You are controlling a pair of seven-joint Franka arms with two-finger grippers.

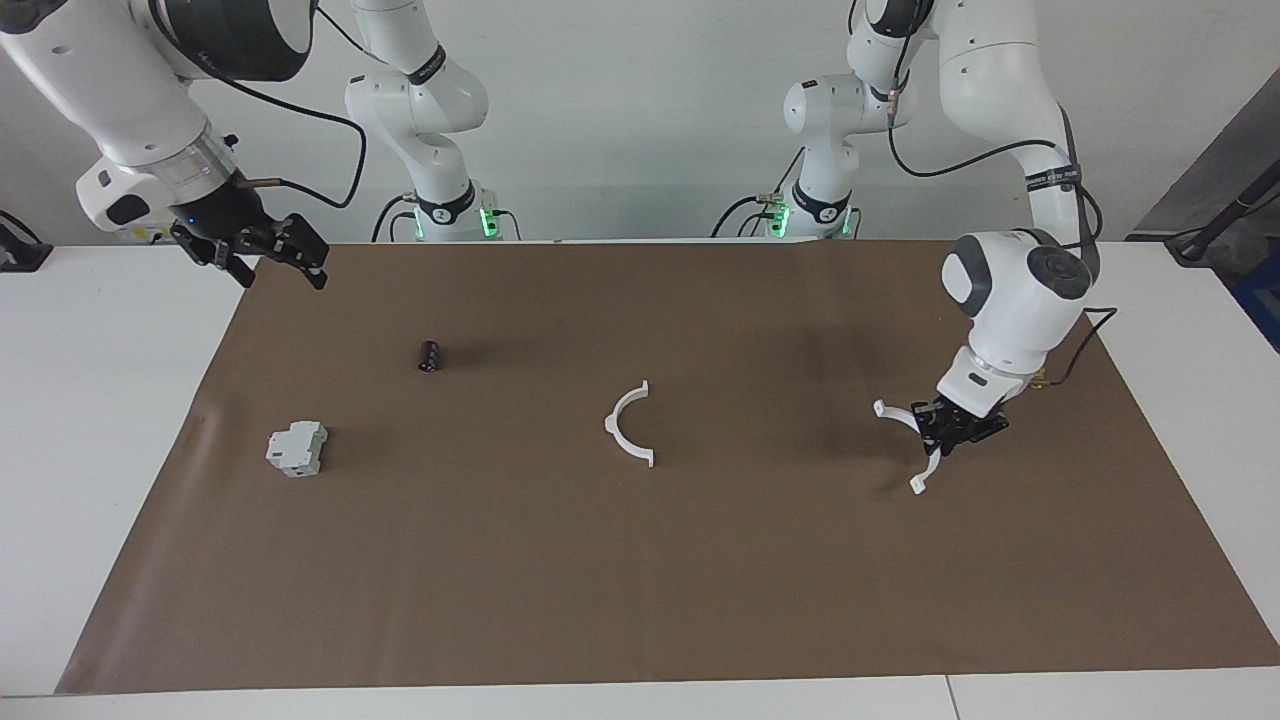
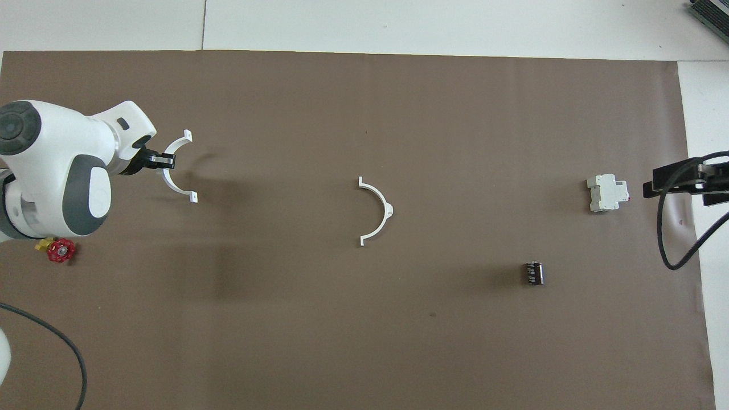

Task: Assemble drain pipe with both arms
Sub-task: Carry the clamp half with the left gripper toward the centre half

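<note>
One white half-ring of the drain pipe [image 1: 618, 440] lies flat near the middle of the brown mat; it also shows in the overhead view [image 2: 385, 203]. My left gripper [image 1: 945, 432] is shut on the middle of the other half-ring [image 1: 931, 466] toward the left arm's end of the table. It holds that half-ring tilted, low over the mat, as the overhead view also shows [image 2: 173, 186]. My right gripper [image 1: 278, 268] is open and empty, raised over the mat's edge at the right arm's end; its black fingers show at the overhead view's edge [image 2: 678, 177].
A grey-white boxy block [image 1: 297, 447] [image 2: 606, 192] and a small dark cylinder [image 1: 430, 355] [image 2: 533, 273] lie toward the right arm's end. A small red valve wheel [image 2: 61, 250] lies beside the left arm. The brown mat [image 1: 700, 600] covers the white table.
</note>
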